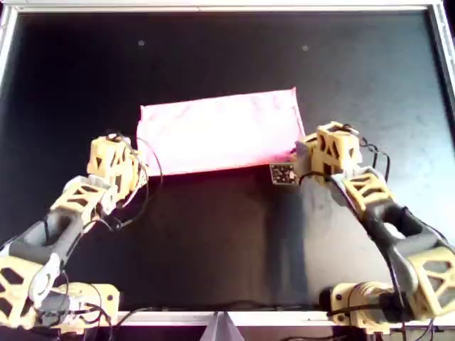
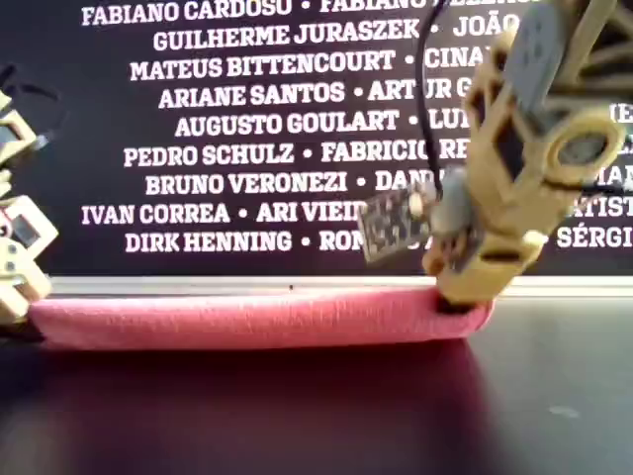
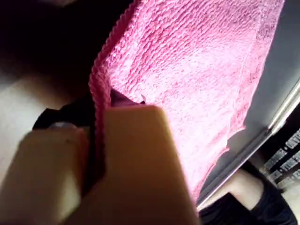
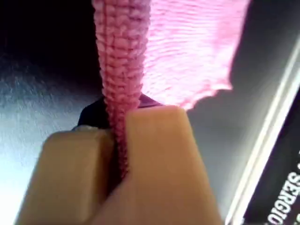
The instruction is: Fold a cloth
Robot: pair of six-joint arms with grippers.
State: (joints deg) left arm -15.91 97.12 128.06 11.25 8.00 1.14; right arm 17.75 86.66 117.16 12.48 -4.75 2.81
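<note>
The pink cloth [image 1: 220, 131] lies on the black table as a wide rectangle, folded double. In the exterior view it is a low pink strip [image 2: 247, 317]. My first gripper [image 1: 138, 167] is at the cloth's near corner on the overhead view's left. In the first wrist view [image 3: 96, 136] it is shut on the doubled cloth edge [image 3: 201, 70]. My second gripper [image 1: 302, 153] is at the near corner on the overhead view's right, low over the table [image 2: 457, 297]. In the second wrist view [image 4: 119, 126] its jaws pinch the thick cloth edge [image 4: 124, 56].
The black tabletop [image 1: 227, 241] has a metal rail [image 1: 213, 8] round it. A small marker board [image 1: 282, 173] hangs beside my second gripper. A dark banner with white names [image 2: 247, 99] stands behind the table. Both arm bases sit at the overhead view's bottom corners.
</note>
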